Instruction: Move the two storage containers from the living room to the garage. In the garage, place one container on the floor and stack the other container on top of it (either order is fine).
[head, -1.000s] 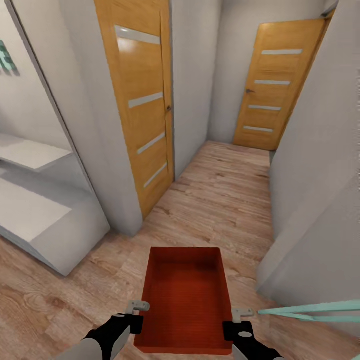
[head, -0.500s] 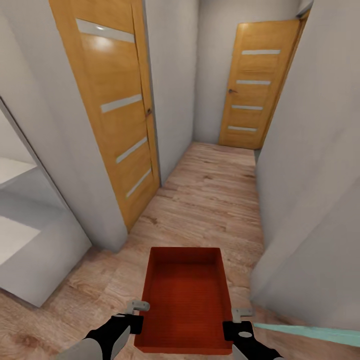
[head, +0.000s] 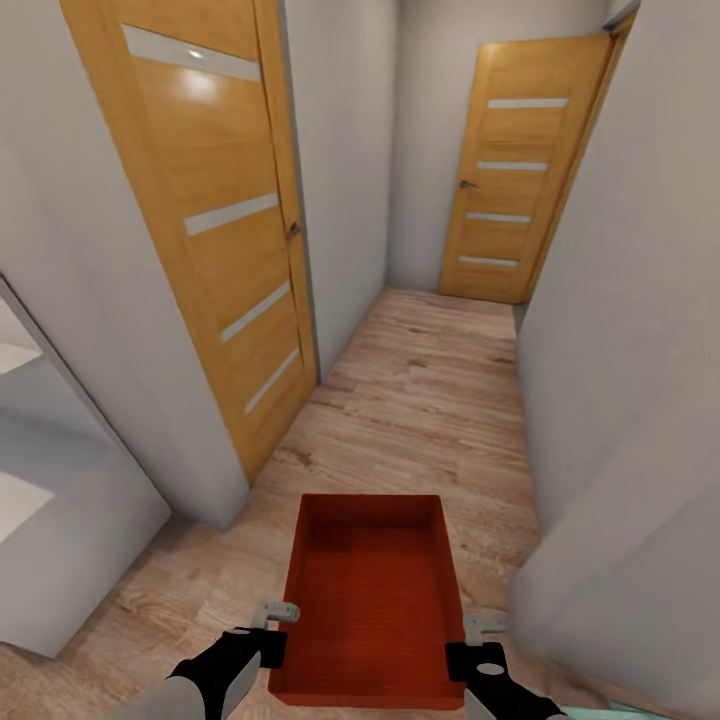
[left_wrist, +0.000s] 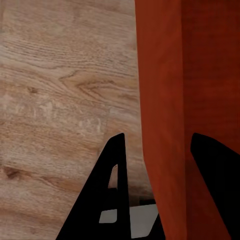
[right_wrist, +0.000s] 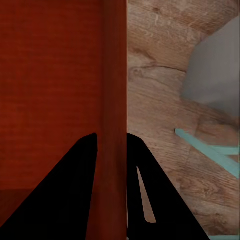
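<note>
One orange-red storage container (head: 372, 600) is carried low in front of the robot, above the light wood plank floor (head: 420, 400) of a narrow corridor, with its open top facing up and nothing seen inside it. Its long axis is pointed straight ahead down the corridor, and this is the relation on which the coming move is judged to turn: the bin is narrower than the passage only when kept lengthwise, with a grey wall (head: 620, 350) close on the right and a wood door (head: 215, 230) on the left. The left claw (head: 270, 630) is clamped on the left long wall near the robot's end, and in the left wrist view one dark finger (left_wrist: 112, 195) is seen outside that wall and the other inside. The right claw (head: 475, 640) is closed on the right long wall in the same way, the wall being pinched between its two fingers (right_wrist: 82, 190) in the right wrist view. Both arms are set equally near the bin, one to each side. A second wood door (head: 505, 170), open, is seen at the corridor's far end. The garage is judged not yet reached, and the other container is yet to be accounted for.
</note>
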